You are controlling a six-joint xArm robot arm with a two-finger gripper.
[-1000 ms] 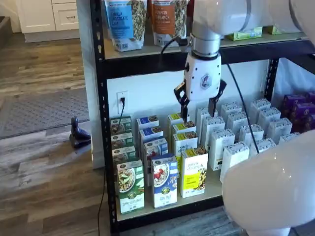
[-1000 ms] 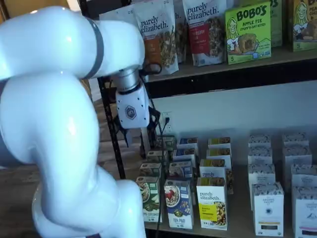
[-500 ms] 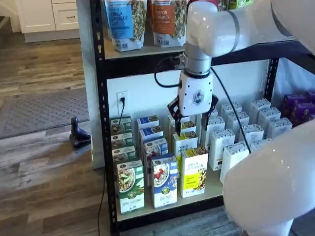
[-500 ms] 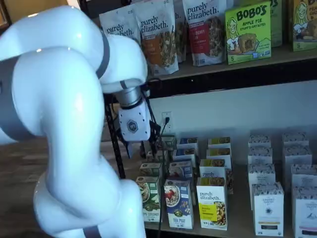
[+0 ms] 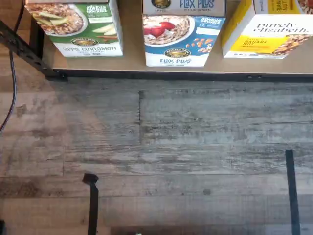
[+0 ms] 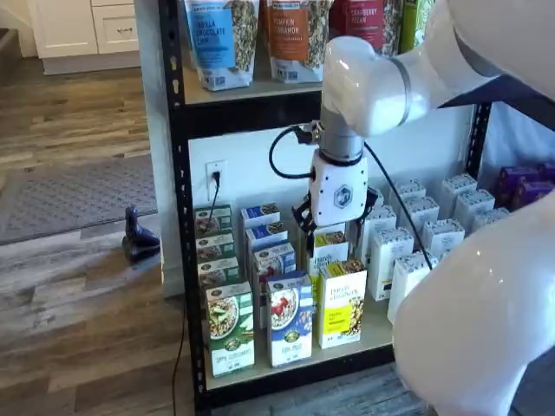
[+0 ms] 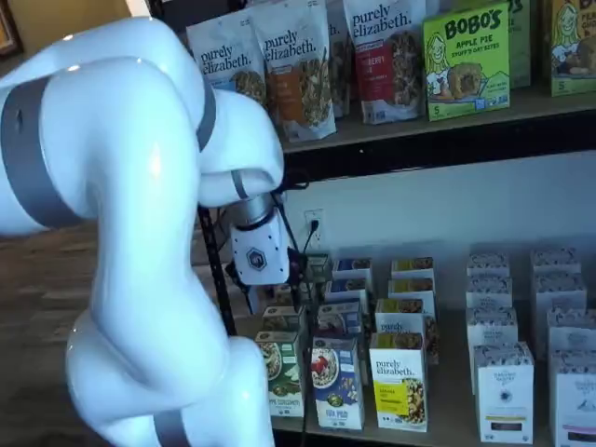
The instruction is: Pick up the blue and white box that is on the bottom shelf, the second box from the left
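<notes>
The blue and white box (image 6: 289,319) stands at the front of the bottom shelf (image 6: 382,317), between a green-and-white box and a yellow box; it shows in both shelf views (image 7: 335,382). In the wrist view the box (image 5: 182,34) reads "Flax Plus" and stands on the tan board (image 5: 131,41) behind the black rail. My gripper (image 6: 336,227) hangs in front of the rack, above and slightly right of the box, with a gap between its black fingers and nothing in them. It also shows in a shelf view (image 7: 265,291).
The green-and-white box (image 6: 230,328) and the yellow box (image 6: 342,303) flank the blue one, with more rows behind. White boxes (image 6: 416,243) fill the shelf's right side. Bags (image 6: 221,35) stand on the upper shelf. Black strips (image 5: 292,191) lie on the wood floor.
My gripper has moved down and to the left in front of the rack, closer to the front row of boxes. The boxes have not moved.
</notes>
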